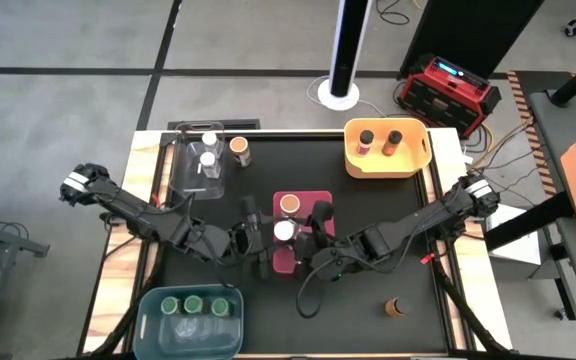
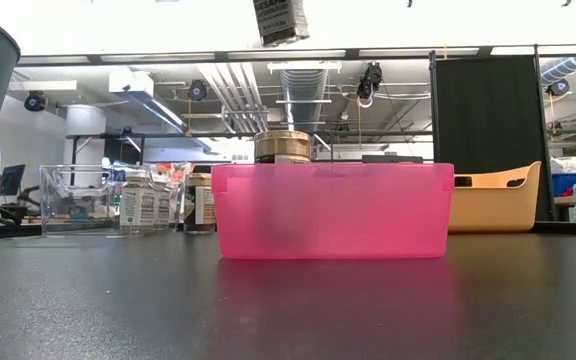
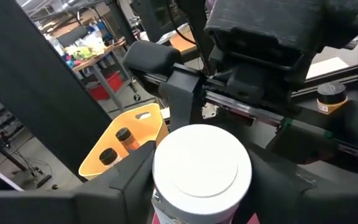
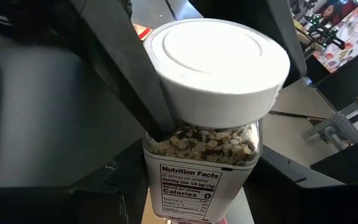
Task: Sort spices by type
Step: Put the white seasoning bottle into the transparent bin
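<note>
High view: both arms were seen reaching to the middle of the dark counter (image 1: 88, 250), over the pink bin (image 1: 303, 202). A white-lidded jar (image 1: 284, 231) was held up between the two claws above that bin. The right claw (image 4: 160, 134) was clamped on this jar just under its lid. The left claw (image 3: 201, 186) was set around the same jar with a finger on each side, but whether it was squeezing could not be told, since the lid hid the spot. The jar's bottom was cut off in both wrist views.

An orange-lidded jar (image 1: 289, 205) stood in the pink bin. Two dark-lidded jars (image 1: 380, 139) were in the yellow bin (image 1: 408, 165). Three green-lidded jars (image 1: 193, 304) were in the blue bin (image 1: 158, 335). Two white-lidded jars (image 1: 208, 150) were in the clear bin (image 1: 183, 180), with one orange-lidded jar (image 1: 239, 148) just beside it. One more jar (image 1: 397, 306) stood alone, well apart.

In the low view, the pink bin hid most of what was behind it.
</note>
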`<state>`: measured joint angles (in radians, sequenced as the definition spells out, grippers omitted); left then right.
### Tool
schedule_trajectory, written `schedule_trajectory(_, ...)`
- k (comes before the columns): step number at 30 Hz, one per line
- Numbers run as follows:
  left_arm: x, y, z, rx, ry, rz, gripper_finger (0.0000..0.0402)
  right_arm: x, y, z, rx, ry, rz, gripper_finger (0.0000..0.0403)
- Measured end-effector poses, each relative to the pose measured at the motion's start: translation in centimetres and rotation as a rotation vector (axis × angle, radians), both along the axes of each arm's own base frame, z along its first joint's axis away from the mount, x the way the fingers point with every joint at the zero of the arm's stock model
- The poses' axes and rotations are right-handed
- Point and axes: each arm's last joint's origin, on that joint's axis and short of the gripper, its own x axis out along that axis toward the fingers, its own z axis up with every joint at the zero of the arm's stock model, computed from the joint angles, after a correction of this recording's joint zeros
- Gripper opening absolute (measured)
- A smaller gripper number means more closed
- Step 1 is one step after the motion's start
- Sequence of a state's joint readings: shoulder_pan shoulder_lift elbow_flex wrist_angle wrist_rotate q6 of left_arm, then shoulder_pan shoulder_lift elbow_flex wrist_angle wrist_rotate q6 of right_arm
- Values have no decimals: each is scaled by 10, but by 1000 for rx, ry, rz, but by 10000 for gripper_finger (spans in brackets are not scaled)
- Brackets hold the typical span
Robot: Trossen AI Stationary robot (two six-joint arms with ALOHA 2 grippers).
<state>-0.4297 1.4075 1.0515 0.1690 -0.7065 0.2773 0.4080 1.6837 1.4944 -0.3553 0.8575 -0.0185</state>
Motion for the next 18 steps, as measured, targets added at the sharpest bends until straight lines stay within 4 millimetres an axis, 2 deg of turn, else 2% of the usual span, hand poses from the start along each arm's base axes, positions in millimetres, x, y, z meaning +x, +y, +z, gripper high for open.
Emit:
schedule_trajectory(1,0,0,0,-1,-3,1,188,0,0,0,0,0,0,198)
schedule_trajectory(10,0,0,11,-5,7,31,187,0,0,2,8,-15,-3,199)
schedule_trajectory(11,0,1,14,-7,16,42,187,0,-1,3,14,-24,-6,207)
schedule_trajectory(15,0,7,28,-2,51,120,187,-3,-3,11,33,-66,-28,292)
schedule_trajectory(18,0,15,35,29,101,155,187,-6,-4,20,48,-88,-20,339)
